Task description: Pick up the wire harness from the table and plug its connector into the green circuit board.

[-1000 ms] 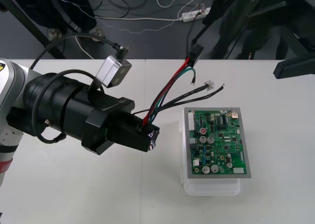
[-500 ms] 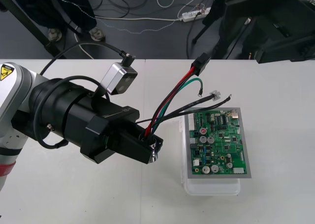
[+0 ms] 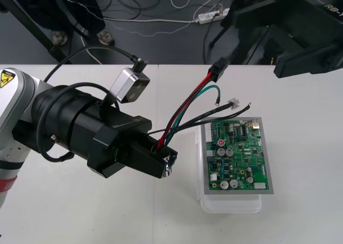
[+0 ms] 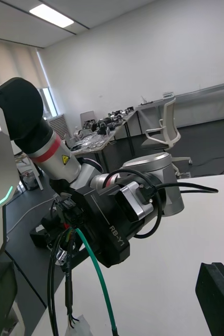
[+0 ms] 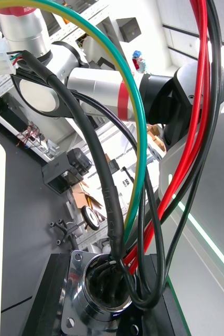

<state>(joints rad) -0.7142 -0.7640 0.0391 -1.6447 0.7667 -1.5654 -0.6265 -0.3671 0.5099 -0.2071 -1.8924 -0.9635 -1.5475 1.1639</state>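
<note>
Though socket (image 5: 85, 296) half hidden in left gripper's (image 3: 162, 155) clamp, wire harness (image 3: 179, 111) aloft near circuit board (image 3: 238, 155); right gripper open.

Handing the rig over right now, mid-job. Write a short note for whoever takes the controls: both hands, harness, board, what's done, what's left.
Left hand: shut on the round metal socket of the wire harness, just left of the green circuit board.
Right hand: raised at the far right, apart from harness and board.
Harness: wires fan up from the socket. The black plug hangs near the table's far edge, beyond the board.
Board: on its white base, plug not in it.
Done: harness picked up.
Left: bring the plug to the board and seat it.
</note>
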